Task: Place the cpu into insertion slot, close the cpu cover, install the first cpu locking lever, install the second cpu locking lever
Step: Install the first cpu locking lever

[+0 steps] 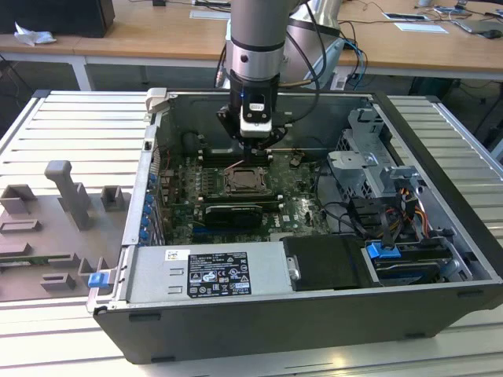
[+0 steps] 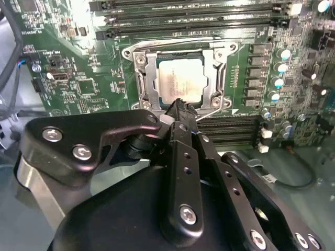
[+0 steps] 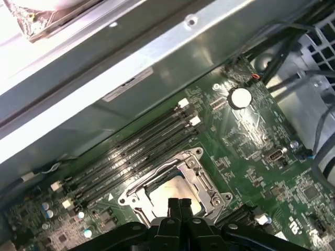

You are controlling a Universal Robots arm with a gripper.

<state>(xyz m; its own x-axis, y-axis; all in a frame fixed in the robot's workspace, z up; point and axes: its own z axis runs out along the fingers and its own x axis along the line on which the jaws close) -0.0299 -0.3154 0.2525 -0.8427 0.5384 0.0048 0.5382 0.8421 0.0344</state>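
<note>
The cpu [image 2: 180,78] lies flat in the insertion slot [image 1: 247,182] on the green motherboard, its pale metal top showing. The cpu cover [image 2: 148,78] lies down around it as a silvery frame, and the chip shows through its window. In the first wrist view, the cpu [image 3: 163,194] and the cover [image 3: 194,175] sit just beyond the fingertips. My gripper [image 2: 180,106] hovers over the socket's near edge with its black fingers pressed together, shut on nothing. A thin wire lever [image 2: 212,112] runs beside the fingertips at the socket's corner. The gripper [image 1: 255,149] hangs just above the socket.
Long black memory slots [image 2: 209,21] flank the socket on both sides. The case's metal wall [image 3: 157,57] rises close behind the board. A drive cage with cables [image 1: 377,181] fills the exterior view's right, and the power supply [image 1: 212,275] sits in front.
</note>
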